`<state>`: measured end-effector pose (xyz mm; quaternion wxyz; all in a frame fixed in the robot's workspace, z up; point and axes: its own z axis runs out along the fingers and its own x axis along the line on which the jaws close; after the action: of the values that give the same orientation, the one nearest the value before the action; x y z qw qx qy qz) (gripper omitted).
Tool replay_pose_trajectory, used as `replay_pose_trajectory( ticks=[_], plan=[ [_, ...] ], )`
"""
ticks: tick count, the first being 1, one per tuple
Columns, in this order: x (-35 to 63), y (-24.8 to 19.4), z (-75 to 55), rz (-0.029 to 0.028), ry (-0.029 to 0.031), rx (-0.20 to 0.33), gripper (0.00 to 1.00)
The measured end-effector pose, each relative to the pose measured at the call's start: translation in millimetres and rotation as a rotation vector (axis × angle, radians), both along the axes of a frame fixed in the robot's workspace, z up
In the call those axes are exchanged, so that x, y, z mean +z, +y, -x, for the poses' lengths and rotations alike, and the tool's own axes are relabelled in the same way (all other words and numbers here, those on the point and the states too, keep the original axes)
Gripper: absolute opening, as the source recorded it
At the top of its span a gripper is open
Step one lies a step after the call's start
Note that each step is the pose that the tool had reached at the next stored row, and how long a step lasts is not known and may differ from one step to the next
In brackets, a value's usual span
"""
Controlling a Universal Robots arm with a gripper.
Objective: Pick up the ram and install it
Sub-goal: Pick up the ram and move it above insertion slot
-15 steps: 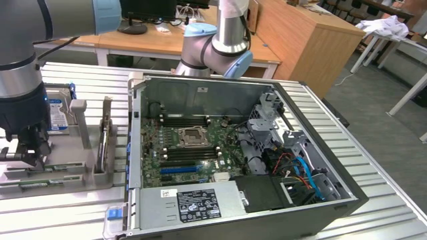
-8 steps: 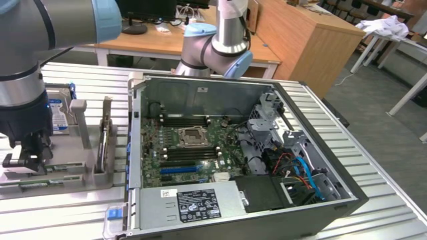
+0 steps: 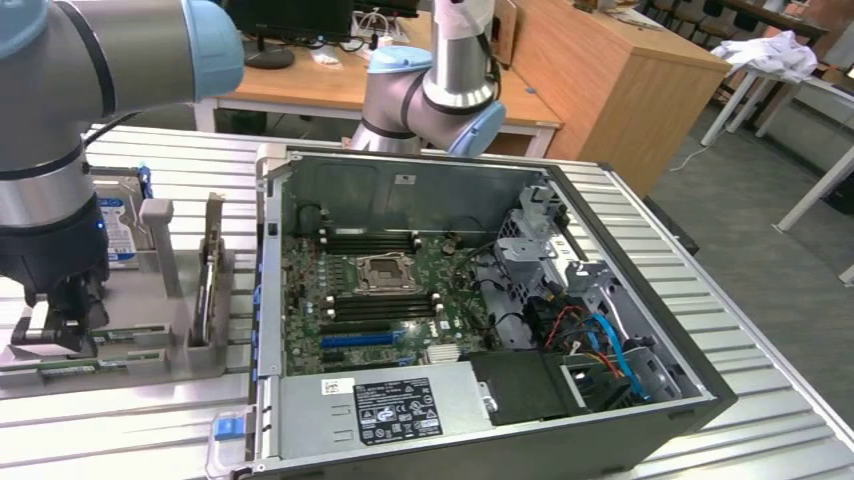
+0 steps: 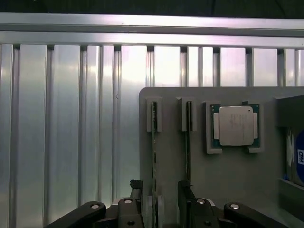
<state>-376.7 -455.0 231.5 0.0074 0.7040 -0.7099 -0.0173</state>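
Note:
Two ram sticks stand on edge in slots of a grey holder (image 4: 171,142). One ram stick (image 4: 154,156) runs down between my gripper's (image 4: 161,202) open fingers, untouched; the second ram stick (image 4: 187,152) lines up with one finger (image 4: 186,192). In the exterior view my gripper (image 3: 64,322) hangs low over the near-left end of the holder (image 3: 134,345), with another card (image 3: 211,275) upright a little to its right. The open computer case (image 3: 641,400) lies to the exterior view's right, its motherboard (image 3: 387,290) showing black memory slots (image 3: 378,240).
A square silver chip (image 4: 234,125) sits in a pocket of the holder beside the sticks, and a blue-labelled hard drive (image 4: 295,159) past it. The holder and case rest on a ribbed metal table (image 4: 61,118). A second robot base (image 3: 434,95) stands behind the case.

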Motion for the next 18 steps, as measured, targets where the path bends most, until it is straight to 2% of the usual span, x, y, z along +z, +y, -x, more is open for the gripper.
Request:
replay_pose_trajectory(
  ticks=[18],
  plan=[
    [-22.6, -0.1, 0.0, 0.0001, 0.0001, 0.000, 0.43]
  ],
)
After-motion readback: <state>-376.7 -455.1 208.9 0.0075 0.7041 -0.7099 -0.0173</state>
